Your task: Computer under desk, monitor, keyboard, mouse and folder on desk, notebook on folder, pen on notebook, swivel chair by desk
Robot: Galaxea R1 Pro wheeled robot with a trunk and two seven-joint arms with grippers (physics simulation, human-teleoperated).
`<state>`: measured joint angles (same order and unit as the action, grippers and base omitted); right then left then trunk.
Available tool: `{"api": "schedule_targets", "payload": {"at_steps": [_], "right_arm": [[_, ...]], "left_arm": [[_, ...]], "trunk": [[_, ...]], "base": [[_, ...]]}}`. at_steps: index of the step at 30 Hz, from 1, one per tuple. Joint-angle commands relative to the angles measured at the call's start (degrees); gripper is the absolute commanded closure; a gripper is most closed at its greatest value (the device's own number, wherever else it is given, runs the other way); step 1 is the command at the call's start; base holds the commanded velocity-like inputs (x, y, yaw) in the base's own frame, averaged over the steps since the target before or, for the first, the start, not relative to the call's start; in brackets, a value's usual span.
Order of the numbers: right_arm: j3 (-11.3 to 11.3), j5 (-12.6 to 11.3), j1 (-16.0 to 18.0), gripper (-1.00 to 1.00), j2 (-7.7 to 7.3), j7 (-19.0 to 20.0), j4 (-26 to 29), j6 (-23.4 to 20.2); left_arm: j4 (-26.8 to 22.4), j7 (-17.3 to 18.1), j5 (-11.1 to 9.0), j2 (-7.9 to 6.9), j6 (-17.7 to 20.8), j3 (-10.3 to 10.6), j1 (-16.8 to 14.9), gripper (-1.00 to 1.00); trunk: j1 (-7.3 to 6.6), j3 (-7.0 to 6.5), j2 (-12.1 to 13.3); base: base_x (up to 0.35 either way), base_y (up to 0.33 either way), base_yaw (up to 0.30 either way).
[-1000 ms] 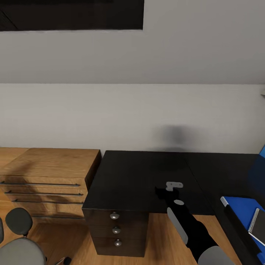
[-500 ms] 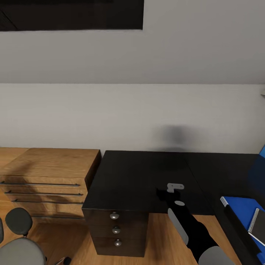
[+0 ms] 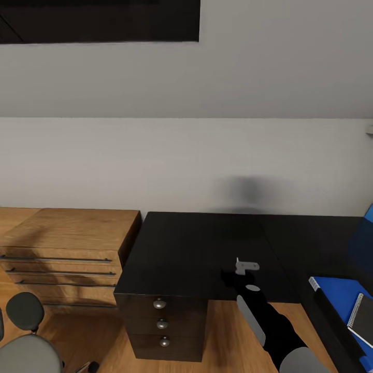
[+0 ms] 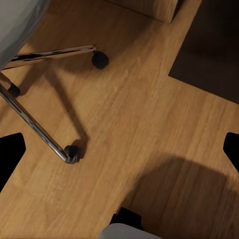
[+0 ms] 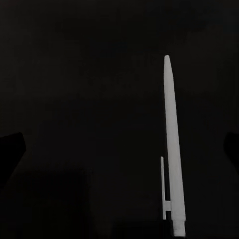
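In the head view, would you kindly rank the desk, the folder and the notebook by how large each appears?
1. The desk, by far the largest.
2. The folder, partly cut off by the picture's edge.
3. The notebook, smallest, also cut off at the edge, so its full extent is unsure.

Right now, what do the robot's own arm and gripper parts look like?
In the head view the right arm is glossy black with pale grey rounded panels, a small grey oval disc near the wrist, and a light grey bracket at the right gripper. In both wrist views the jaws show as plain black tips at the picture edges. No cables or markings show.
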<state>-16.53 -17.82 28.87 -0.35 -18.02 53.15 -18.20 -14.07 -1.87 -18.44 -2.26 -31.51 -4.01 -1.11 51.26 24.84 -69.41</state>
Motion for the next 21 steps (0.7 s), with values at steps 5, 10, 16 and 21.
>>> {"api": "schedule_targets", "payload": {"at_steps": [5, 10, 16, 21], "right_arm": [[-0.2, -0.5, 0.1, -1.00, -0.07, -0.5, 0.0, -2.8], [0.0, -0.5, 0.1, -1.00, -0.08, -0.5, 0.0, -4.5], [0.1, -0.5, 0.1, -1.00, -0.13, -0.6, 0.0, -5.4], [0.8, -0.6, 0.1, -1.00, -0.17, -0.6, 0.1, -7.0]], "left_arm": [[0.0, -0.2, 0.3, 0.05, -0.1, -0.2, 0.0, -1.00], [0.0, -0.2, 0.3, 0.06, -0.1, -0.2, 0.0, -1.00], [0.0, -0.2, 0.3, 0.06, -0.2, -0.2, 0.0, -1.00], [0.0, -0.2, 0.3, 0.06, -0.2, -0.2, 0.0, -1.00]], "trunk": [[0.00, 0.06, 0.0], [0.00, 0.06, 0.0], [0.00, 0.06, 0.0], [0.00, 0.06, 0.0]], "base": [[0.000, -0.002, 0.000], [0.000, 0.000, 0.000], [0.000, 0.000, 0.000], [0.000, 0.000, 0.000]]}}
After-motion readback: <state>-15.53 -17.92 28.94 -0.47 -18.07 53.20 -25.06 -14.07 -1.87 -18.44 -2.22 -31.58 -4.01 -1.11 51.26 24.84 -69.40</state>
